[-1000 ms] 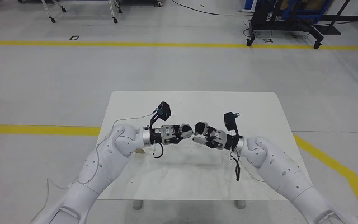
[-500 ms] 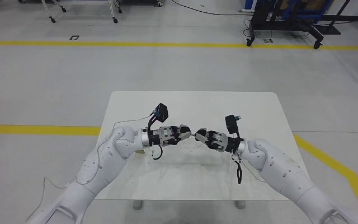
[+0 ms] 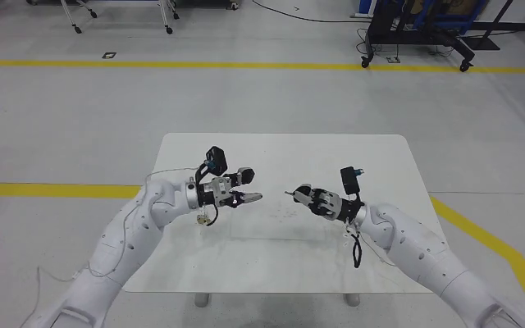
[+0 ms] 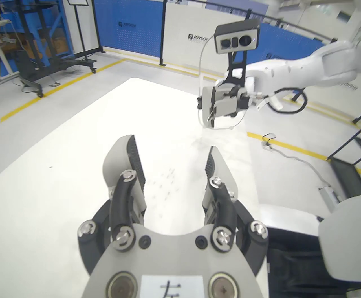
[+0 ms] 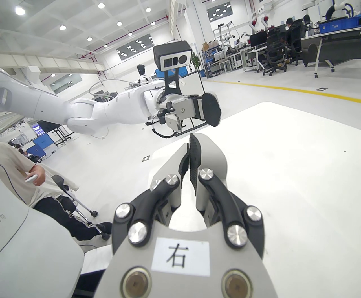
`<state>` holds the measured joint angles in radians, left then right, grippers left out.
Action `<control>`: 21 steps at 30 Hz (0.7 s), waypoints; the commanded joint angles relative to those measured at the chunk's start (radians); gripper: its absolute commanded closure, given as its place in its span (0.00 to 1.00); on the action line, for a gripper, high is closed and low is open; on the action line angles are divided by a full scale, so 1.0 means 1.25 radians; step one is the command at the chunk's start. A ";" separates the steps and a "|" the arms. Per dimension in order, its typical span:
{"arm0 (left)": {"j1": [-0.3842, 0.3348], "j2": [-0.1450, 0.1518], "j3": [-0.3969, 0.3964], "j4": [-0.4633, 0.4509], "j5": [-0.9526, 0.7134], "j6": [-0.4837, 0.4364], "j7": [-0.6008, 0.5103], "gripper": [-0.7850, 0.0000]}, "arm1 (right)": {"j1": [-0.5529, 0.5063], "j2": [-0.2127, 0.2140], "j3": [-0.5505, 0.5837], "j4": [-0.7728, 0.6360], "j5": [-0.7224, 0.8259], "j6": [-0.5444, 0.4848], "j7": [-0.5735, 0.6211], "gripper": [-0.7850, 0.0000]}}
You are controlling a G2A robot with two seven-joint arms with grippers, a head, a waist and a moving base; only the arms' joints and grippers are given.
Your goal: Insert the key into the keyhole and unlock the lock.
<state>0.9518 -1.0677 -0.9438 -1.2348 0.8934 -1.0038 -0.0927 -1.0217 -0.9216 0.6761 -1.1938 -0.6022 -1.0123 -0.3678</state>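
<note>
From the top view, the white table with rounded corners stands on a pale grey floor crossed by yellow lines, and a dark wheeled rack stands at the far right. Both my arms hang over the middle of the table, tips facing each other and apart. My left gripper is spread wide with nothing in it. My right gripper is pressed together on the key, a thin dark sliver that pokes from its tips toward the left one across the gap. A small tan thing lies on the table by my left wrist, too small to tell. In the left wrist view the table is smooth and matte, with faint dark specks past my fingers; blue wall panels and a yellow floor line lie beyond. My left gripper stands wide, its fingers grey metal with black ribbed pads. Well ahead and above the table, my right gripper is closed, the key a slim point below its tips. In the right wrist view the table runs out to a hall with ceiling lights and desks with chairs. My right gripper has its ribbed black pads together; I cannot make out the key between them here. Beyond it my left gripper gapes, one flat black pad turned toward me.
</note>
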 commanded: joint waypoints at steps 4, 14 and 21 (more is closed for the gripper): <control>0.118 0.055 -0.133 -0.157 0.267 0.062 -0.067 0.00 | 0.005 0.011 -0.010 0.006 -0.013 0.000 -0.037 1.00; 0.317 0.116 -0.298 -0.268 0.469 0.005 -0.101 0.00 | 0.036 0.016 -0.072 0.018 -0.006 0.000 -0.053 1.00; 0.312 0.116 -0.286 -0.218 0.476 0.023 -0.092 0.00 | 0.067 0.015 -0.111 0.029 0.014 0.000 -0.055 1.00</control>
<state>1.3516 -0.9207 -1.3130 -1.5178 1.4902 -0.9785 -0.2064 -0.9421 -0.9033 0.5410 -1.1587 -0.5862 -1.0123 -0.4353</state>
